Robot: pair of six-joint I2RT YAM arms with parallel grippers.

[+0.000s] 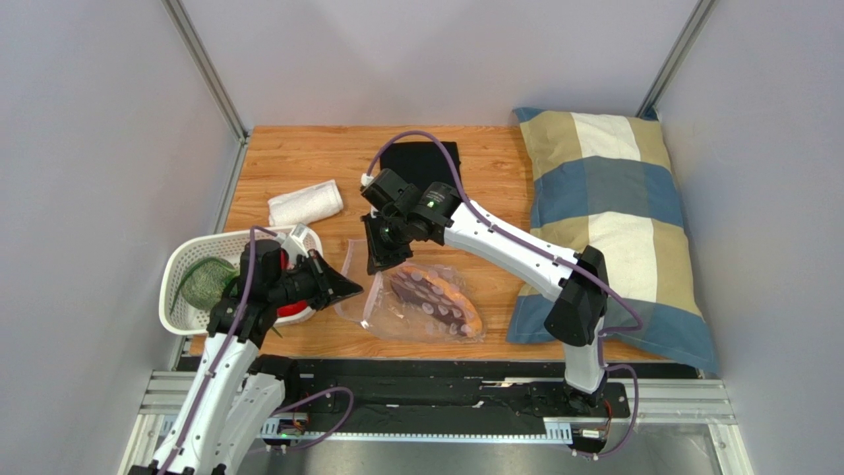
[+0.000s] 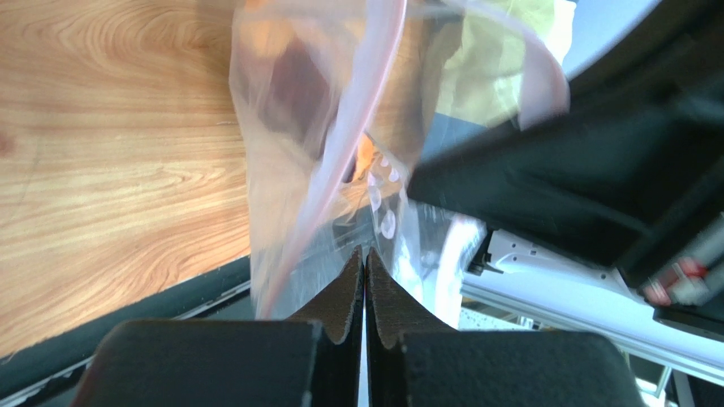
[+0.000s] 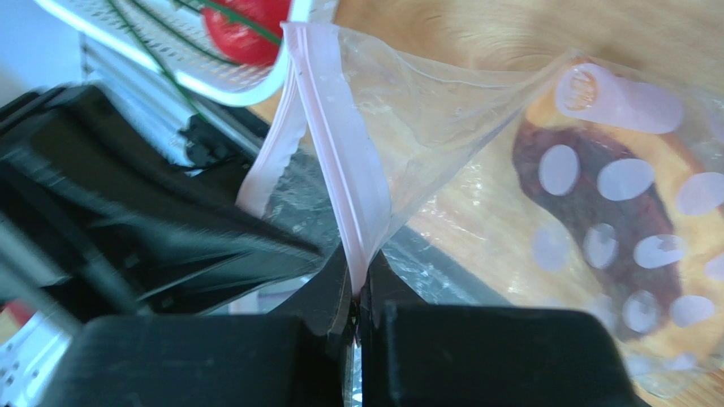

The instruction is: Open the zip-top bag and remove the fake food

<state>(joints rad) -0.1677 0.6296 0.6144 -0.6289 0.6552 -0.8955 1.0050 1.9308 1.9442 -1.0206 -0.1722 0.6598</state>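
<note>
**Bag** [image 1: 421, 309]: clear dotted film, flat on the table [image 1: 297, 148] near its front edge, between the two arms. Long axis from the mouth at left to the sealed bottom at right. Mouth turned toward the basket [image 1: 170, 295].

**Zip strip** [image 3: 340, 170]: pink, seen as two bands that part from each other in the right wrist view. Judged open at least at this end; the rest of its length not visible.

**Right gripper** [image 3: 357, 292]: pressed together on one band of the strip, at the far lip of the mouth.

**Left gripper** [image 2: 365, 259]: pressed together at the open mouth, between the lips, film running right to its tips. Judged to hold nothing.

**Governing relation**: both tools at the mouth end, close together, only the right one holding a lip. Bag body trails right, away from the left arm. Next move judged the left tool going further into the mouth, toward the right one.

**Food** [image 1: 436, 297]: one orange and dark piece inside the bag, toward its middle, behind the dots. Number of pieces there hard to make out.

**Red fruit** [image 3: 246, 25] and **green bunch** [image 1: 206, 280]: in the basket, partly under the left arm.

**Also present**: towel [image 1: 305, 203], cloth [image 1: 424, 158], pillow [image 1: 609, 218].

**Poorly shown**: left wrist view washed out and blurred above the tips.
</note>
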